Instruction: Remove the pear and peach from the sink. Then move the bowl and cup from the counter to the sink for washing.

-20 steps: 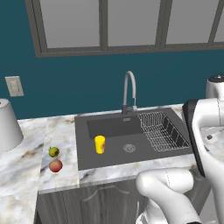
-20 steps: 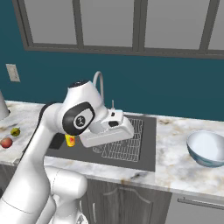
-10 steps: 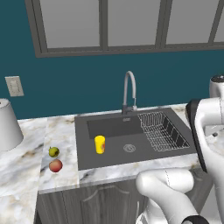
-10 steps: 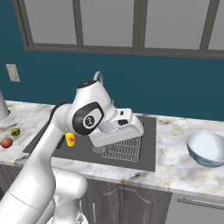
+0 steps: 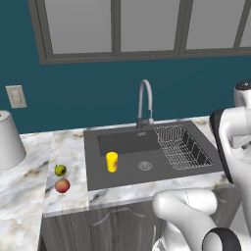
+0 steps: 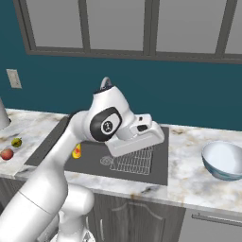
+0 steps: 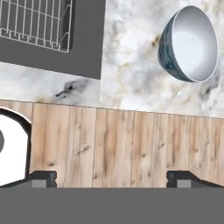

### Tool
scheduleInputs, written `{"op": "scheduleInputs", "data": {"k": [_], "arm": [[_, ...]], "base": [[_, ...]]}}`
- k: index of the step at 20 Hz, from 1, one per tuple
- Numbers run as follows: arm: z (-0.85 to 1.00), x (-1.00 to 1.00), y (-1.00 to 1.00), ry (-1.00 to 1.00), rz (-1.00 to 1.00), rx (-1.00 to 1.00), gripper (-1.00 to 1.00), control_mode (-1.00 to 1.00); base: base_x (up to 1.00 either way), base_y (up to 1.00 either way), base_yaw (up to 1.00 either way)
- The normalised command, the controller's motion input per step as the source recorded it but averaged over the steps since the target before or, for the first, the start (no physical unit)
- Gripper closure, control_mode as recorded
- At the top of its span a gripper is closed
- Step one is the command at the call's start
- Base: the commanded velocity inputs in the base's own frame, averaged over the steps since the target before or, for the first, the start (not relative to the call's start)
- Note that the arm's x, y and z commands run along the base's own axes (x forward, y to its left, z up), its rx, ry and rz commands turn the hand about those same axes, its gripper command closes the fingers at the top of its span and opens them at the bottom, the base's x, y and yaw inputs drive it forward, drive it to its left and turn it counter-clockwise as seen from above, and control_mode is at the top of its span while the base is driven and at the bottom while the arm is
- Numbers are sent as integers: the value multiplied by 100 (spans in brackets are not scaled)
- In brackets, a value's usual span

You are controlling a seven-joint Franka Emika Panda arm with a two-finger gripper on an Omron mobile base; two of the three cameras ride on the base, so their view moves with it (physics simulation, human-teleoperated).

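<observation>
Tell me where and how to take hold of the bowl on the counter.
Grip the bowl by its rim, coming down from above with one finger inside and one outside the wall. It sits upright and open on the counter, right of the sink, and looks too wide to span. The open pincer holds nothing.

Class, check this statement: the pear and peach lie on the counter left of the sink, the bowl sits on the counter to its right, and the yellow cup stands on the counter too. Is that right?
One detail is wrong. The cup stands inside the sink, not on the counter, as the left base view shows. The pear and peach do lie on the counter left of the sink, and the bowl sits on the counter to its right.
</observation>
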Motion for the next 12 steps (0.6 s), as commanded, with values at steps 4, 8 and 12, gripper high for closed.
{"op": "scheduleInputs", "data": {"k": [4,8,12], "arm": [[0,20,-25,2,0,-7,-100,-100],[0,18,-26,1,0,-5,-100,-100],[-2,15,-28,1,0,-3,-100,-100]], "base": [[0,0,0],[0,0,0],[0,0,0]]}}
